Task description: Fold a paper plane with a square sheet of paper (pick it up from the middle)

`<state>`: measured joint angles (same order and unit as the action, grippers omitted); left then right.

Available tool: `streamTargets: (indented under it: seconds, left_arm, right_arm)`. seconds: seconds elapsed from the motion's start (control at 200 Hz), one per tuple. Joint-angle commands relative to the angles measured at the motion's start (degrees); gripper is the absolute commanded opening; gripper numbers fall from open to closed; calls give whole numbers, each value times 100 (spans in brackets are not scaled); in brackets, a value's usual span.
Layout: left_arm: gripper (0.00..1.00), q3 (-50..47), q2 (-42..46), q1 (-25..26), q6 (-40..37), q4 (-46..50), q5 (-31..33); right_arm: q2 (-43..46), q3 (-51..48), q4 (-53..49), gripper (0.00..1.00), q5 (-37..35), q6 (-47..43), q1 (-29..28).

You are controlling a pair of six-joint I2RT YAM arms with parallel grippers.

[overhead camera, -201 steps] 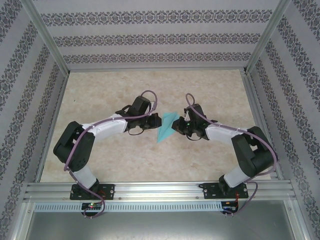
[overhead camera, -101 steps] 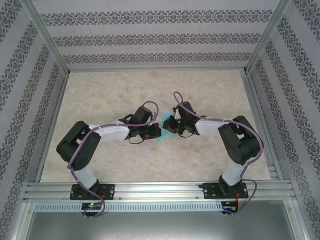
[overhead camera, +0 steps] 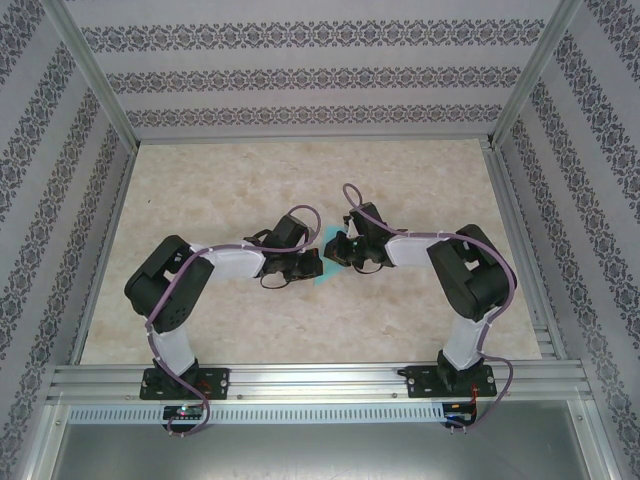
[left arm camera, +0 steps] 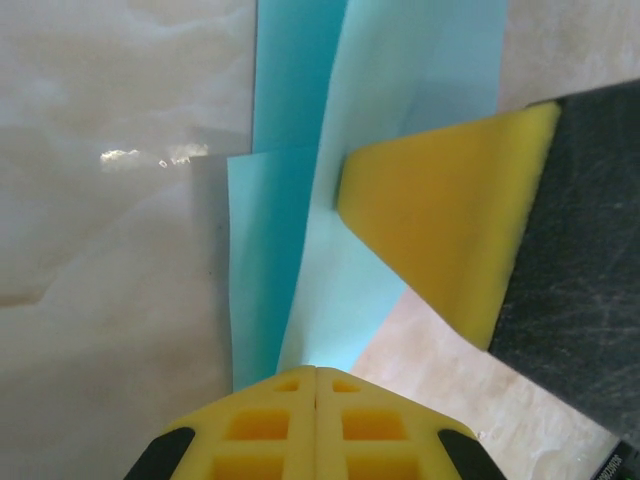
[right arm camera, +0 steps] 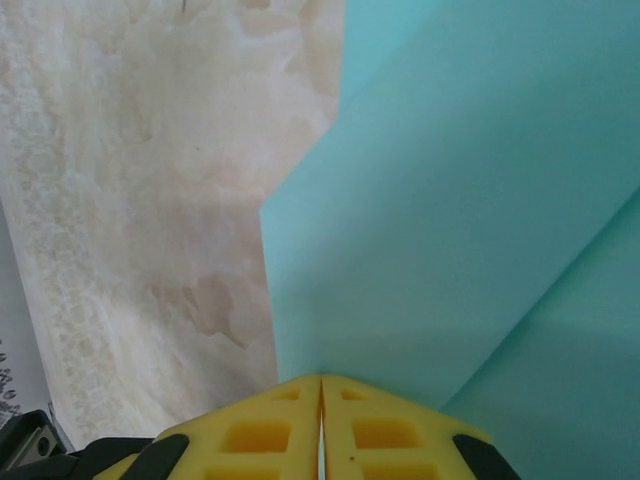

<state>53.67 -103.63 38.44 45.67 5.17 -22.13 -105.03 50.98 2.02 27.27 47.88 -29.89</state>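
Both arms drew closer since a second ago; left claw (left arm camera: 316, 372) presses on and right claw (right arm camera: 321, 380) pinches the paper plane (right arm camera: 450, 200). It looks thin, limp, tear-prone: keep your grip by the crease.

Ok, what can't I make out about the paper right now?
- Top view: paper plane mostly covered by left gripper and right gripper; shape unreadable.
- Left wrist: its far end leaves the top edge; a yellow pad covers part.
- Right wrist: cut off top and right.
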Motion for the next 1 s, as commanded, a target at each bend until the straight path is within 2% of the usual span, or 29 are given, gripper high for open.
streamTargets:
  seconds: [0.0,0.709,0.994]
  left_arm:
    - [2,135,-77,68,-118,57,188]
    - [0,-23,-227,68,-79,324,282]
    - [0,-65,-202,68,-15,602,310]
  right_arm:
    - [-148,157,-35,10,-64,-131,1]
    - [-123,-139,149,9,270,-404,-166]
    - [-500,198,-422,8,33,-919,86]
